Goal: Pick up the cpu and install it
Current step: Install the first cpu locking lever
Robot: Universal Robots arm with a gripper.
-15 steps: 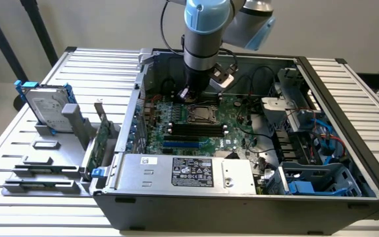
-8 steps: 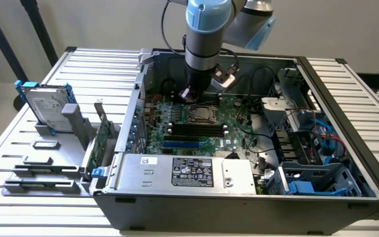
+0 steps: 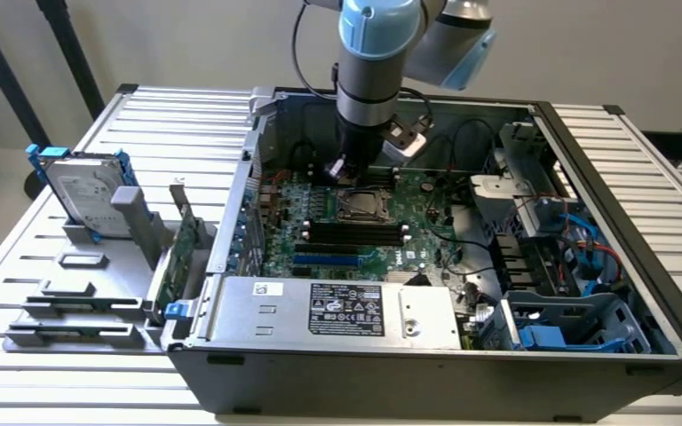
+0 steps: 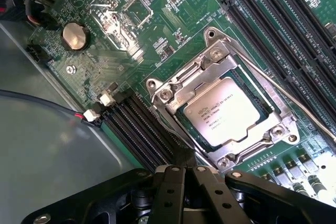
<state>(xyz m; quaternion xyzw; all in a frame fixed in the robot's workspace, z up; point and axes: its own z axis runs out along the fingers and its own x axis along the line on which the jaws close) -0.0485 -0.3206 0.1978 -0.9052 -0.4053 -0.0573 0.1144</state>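
cpu (image 4: 224,108) in motherboard (image 4: 157,30) socket, claw (image 4: 184,174) just beside it

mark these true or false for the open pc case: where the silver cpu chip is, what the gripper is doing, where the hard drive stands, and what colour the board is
1. The flat silver square cpu lies in the metal socket frame on the motherboard. True.
2. The black gripper holds the cpu. False: it is shut, empty, beside the socket.
3. The silver hard drive with blue brackets sits inside the grey computer case. False: it stands in a grey holder outside the case.
4. The motherboard is green. True.
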